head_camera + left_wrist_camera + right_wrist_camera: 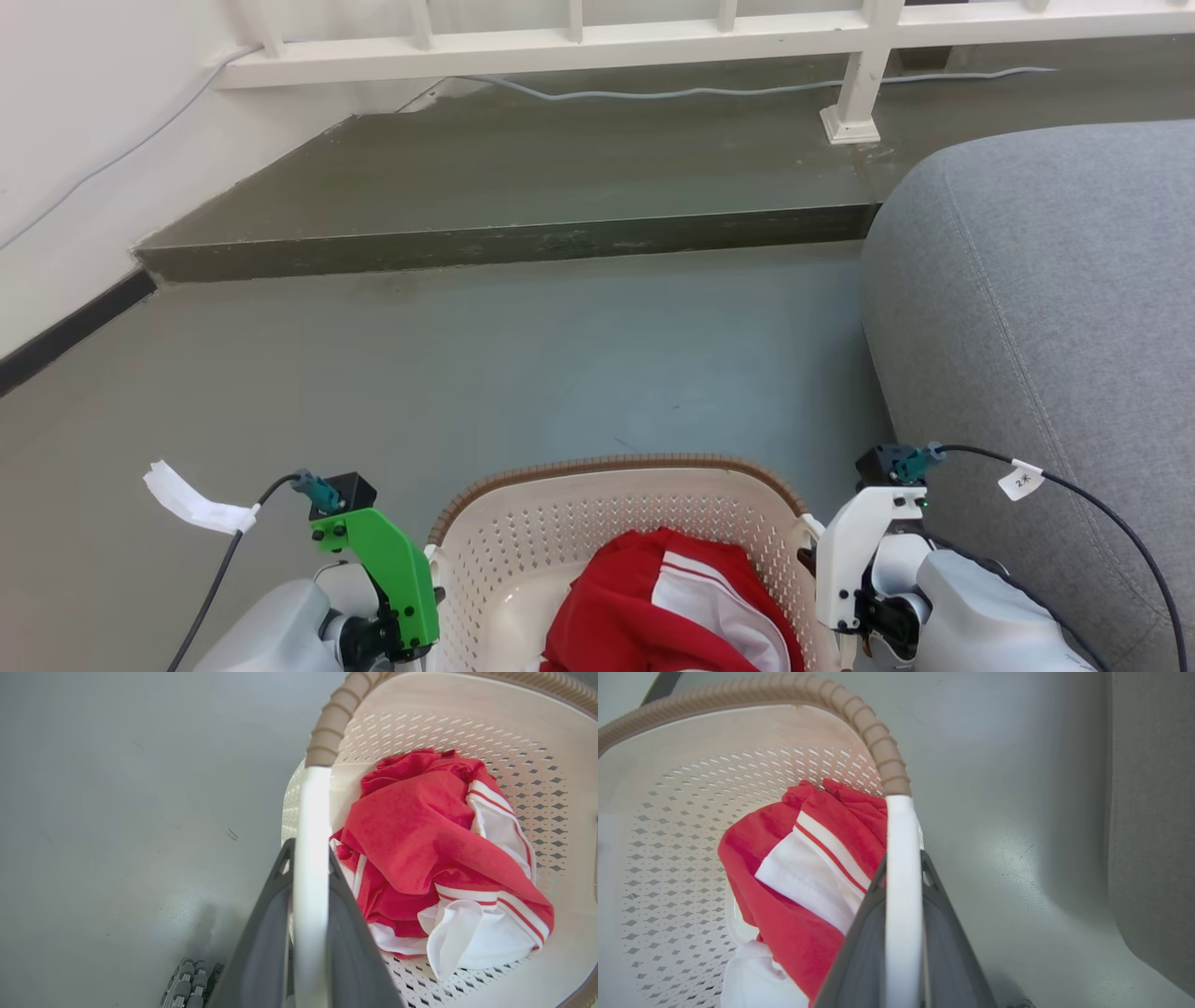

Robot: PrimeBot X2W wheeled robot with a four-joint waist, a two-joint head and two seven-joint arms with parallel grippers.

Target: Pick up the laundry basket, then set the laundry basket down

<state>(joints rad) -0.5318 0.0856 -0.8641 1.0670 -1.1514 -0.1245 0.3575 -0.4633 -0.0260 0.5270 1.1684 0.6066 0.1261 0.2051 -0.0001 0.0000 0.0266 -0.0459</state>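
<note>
Two-sided hold on the laundry basket (616,464), over grey floor (467,355) beside the sofa (1046,280): left gripper (310,847) and right gripper (903,858) each pinched tight on a white handle (310,802), apparently to keep the red-and-white clothing (653,597) level.

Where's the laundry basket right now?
Bottom centre of the head view: the laundry basket is between the left gripper and right gripper, each shut on a side handle.

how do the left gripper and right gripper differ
The left gripper has a green wrist bracket; the right gripper a white bracket. Left has grey floor beside it; right is next to the grey fabric sofa. Both are shut on white side handles of the cream perforated plastic laundry basket.
</note>
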